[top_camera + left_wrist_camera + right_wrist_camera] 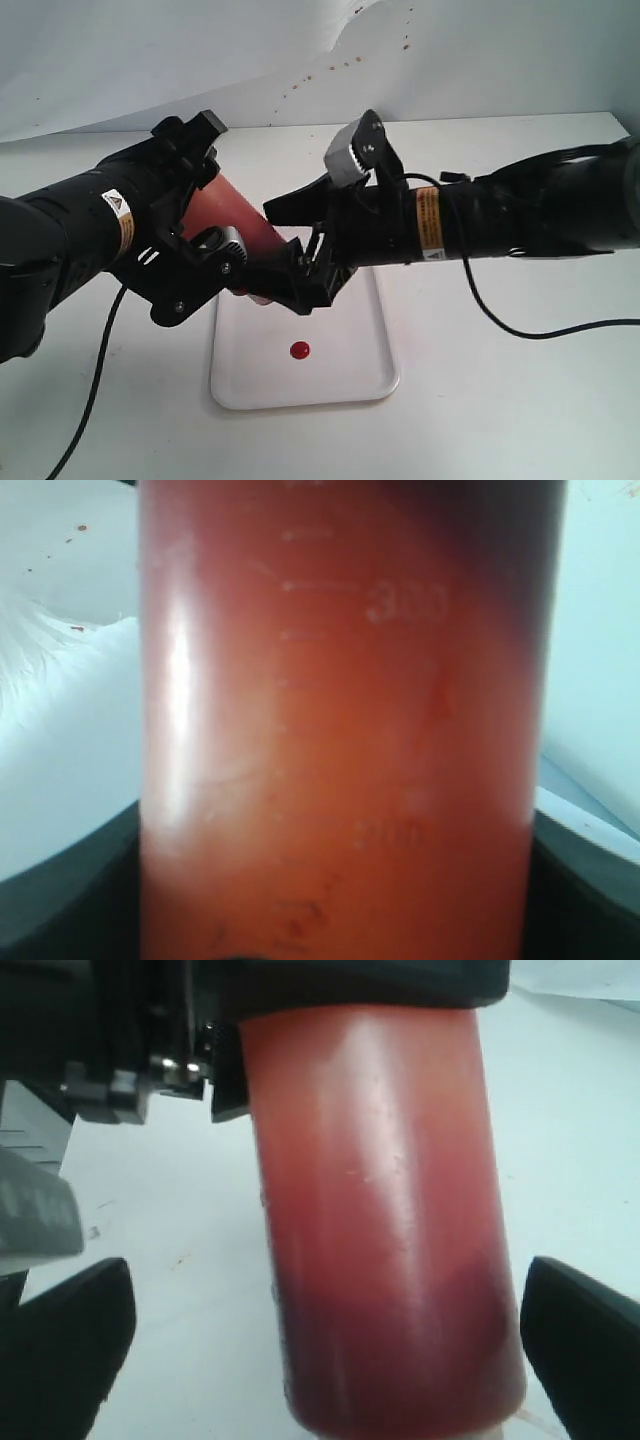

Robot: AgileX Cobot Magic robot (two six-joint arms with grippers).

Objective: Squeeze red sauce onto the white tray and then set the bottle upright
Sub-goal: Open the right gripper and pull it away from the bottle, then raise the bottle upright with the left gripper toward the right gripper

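Red-tinted bottle (232,215) held tilted above white tray (372,365), left tool (212,195) pinching its body. Right tool (298,255) spread, straddling bottle's lower end, gaps both sides. Blob of red sauce (299,350) already on tray.

Risks:
- right tool clamping hard squirts extra sauce
- slick plastic slipping while righted
- drips reaching worktop (520,400)
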